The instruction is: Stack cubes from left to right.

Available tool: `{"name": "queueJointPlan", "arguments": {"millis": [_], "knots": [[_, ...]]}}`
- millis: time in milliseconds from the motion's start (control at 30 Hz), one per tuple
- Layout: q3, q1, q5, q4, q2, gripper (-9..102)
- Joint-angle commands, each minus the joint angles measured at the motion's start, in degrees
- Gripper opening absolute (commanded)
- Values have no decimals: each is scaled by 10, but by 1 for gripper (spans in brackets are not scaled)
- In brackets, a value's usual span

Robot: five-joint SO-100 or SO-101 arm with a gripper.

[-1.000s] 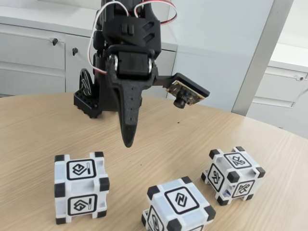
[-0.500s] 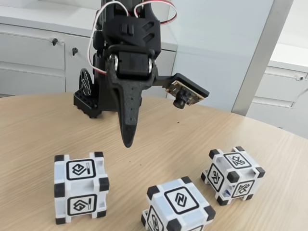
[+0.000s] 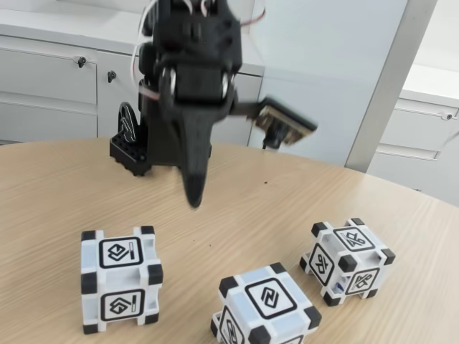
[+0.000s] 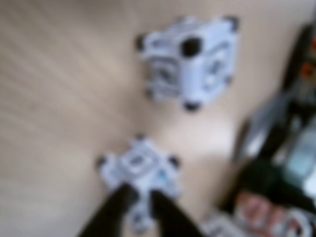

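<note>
Since the earlier frame the arm has lifted a little and blurs with motion; the jaws (image 3: 193, 197) hang narrow, almost closed, holding nothing. All three cubes rest on the surface (image 3: 43, 193) below them: one (image 3: 119, 279) down-left of the tips, one (image 3: 267, 304) down-right, and the third (image 3: 348, 260) farther right.

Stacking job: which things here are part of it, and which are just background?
Part of the job:
left cube
middle cube
right cube
end effector, above the table

Background:
wooden table
grey cabinets
</note>
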Motion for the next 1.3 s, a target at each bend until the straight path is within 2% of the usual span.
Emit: {"name": "queueJointPlan", "arguments": {"millis": [0, 300, 533, 767, 900, 1067, 1267], "knots": [[-128, -4, -15, -4, -109, 9], [-361, -38, -9, -9, -413, 21], [-417, -122, 14, -9, -566, 22], [-418, -224, 216, -10, -630, 23], [-419, -296, 294, -10, -638, 23], [-421, -359, 301, -10, -639, 24], [-457, -381, 300, -11, -662, 26]]}}
